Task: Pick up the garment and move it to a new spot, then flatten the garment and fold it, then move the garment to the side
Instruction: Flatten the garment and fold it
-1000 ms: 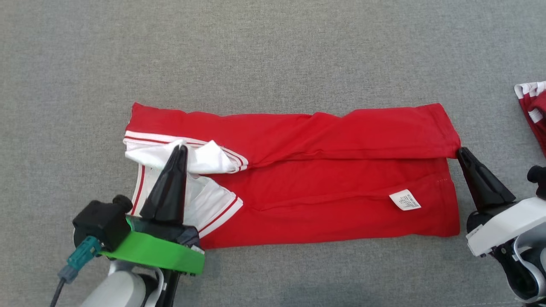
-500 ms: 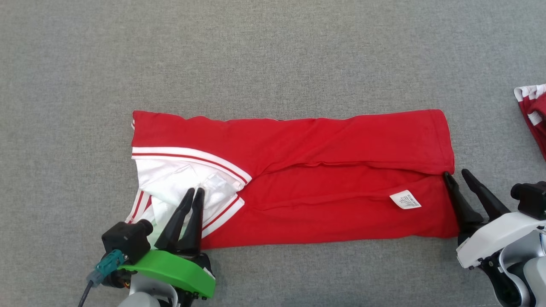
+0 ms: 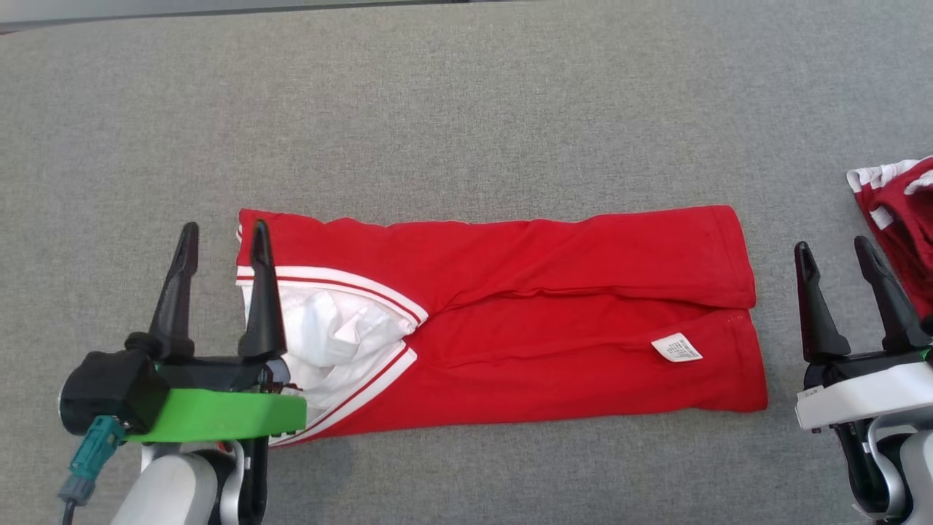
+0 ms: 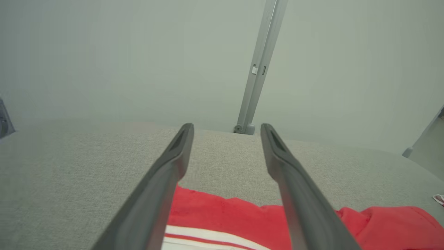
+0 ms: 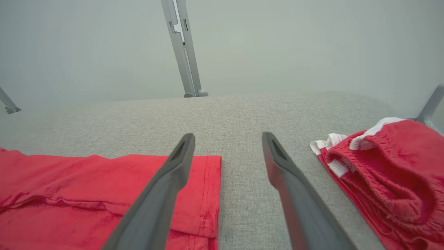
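Your left gripper [image 3: 225,227], spread, at the red garment [image 3: 510,313], collar end; your right gripper [image 3: 832,244], spread, just beside its hem.

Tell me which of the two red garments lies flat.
The long red garment at centre, showing a white label; the other red garment sits bunched at the head view's right edge.
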You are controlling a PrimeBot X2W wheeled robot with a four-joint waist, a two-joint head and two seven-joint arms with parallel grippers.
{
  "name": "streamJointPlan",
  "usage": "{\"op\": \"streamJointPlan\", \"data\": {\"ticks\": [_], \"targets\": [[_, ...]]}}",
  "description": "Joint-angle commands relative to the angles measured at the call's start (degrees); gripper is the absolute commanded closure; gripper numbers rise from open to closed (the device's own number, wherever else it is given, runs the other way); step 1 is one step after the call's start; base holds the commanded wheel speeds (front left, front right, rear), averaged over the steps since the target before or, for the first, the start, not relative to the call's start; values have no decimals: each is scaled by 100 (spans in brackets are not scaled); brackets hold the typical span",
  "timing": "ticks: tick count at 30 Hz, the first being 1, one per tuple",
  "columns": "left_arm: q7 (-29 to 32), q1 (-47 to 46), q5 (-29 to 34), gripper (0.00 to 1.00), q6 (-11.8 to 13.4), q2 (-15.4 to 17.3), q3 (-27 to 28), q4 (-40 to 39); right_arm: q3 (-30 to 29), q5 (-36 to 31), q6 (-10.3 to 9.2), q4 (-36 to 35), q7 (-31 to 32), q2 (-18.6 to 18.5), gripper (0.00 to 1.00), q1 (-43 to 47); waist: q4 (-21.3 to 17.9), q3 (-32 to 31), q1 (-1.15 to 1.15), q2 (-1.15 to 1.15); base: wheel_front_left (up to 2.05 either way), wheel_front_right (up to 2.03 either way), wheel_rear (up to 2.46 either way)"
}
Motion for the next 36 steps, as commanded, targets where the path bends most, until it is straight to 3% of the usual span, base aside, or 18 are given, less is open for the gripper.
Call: {"op": "streamJointPlan", "data": {"ticks": [1, 12, 19, 36], "targets": [[-31, 71, 74, 0, -32, -23, 59, -7, -36, -68, -5, -23, -55, 21, 0, -50, -21, -114, 0, 0, 0, 0, 0], [-26, 616, 818, 0, -661, -280, 1083, 335, -32, -541, -5, 125, -66, 386, 0, 122, -60, -847, 0, 0, 0, 0, 0], [-27, 989, 864, 0, -1046, -206, 1058, 945, 105, -589, -5, 326, -63, 439, 0, 389, -128, -1193, 0, 0, 0, 0, 0], [-27, 1024, 797, 0, -1146, -243, 1060, 1293, 64, -510, -5, 376, -2, 473, 0, 572, -60, -1320, 0, 0, 0, 0, 0]]}}
